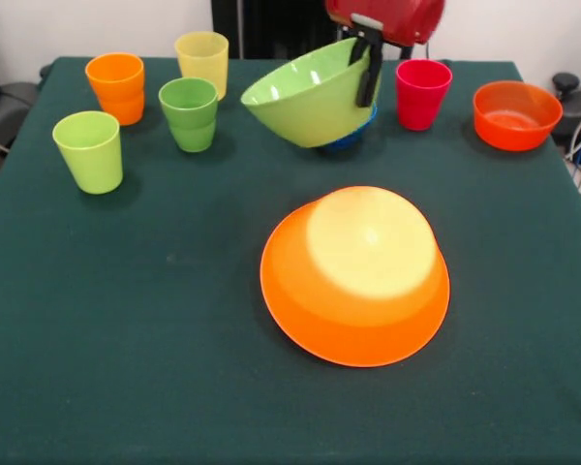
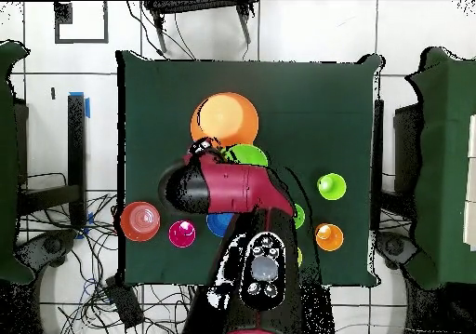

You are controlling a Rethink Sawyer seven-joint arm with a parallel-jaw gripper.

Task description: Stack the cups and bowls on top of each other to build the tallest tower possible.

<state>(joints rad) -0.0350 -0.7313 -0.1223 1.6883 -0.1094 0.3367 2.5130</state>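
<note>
Front view: pincer (image 1: 369,70) gripping tilted light green bowl (image 1: 305,97)

Big bowl (image 1: 355,278) is orange fading to yellow, tilted bowl (image 1: 310,95) light green, small bowl (image 1: 516,114) red-orange, upper-left cups (image 1: 115,86) orange, yellow, greens, tablecloth (image 1: 126,339) dark green.

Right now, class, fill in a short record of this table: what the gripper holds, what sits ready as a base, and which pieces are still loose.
gripper: shut on the rim of the light green bowl, which is tilted
under it: blue bowl, mostly hidden
base: large orange bowl, upside down
loose cups: orange, pale yellow, green, lime green, red-pink
loose bowl: red-orange bowl, upright
</note>
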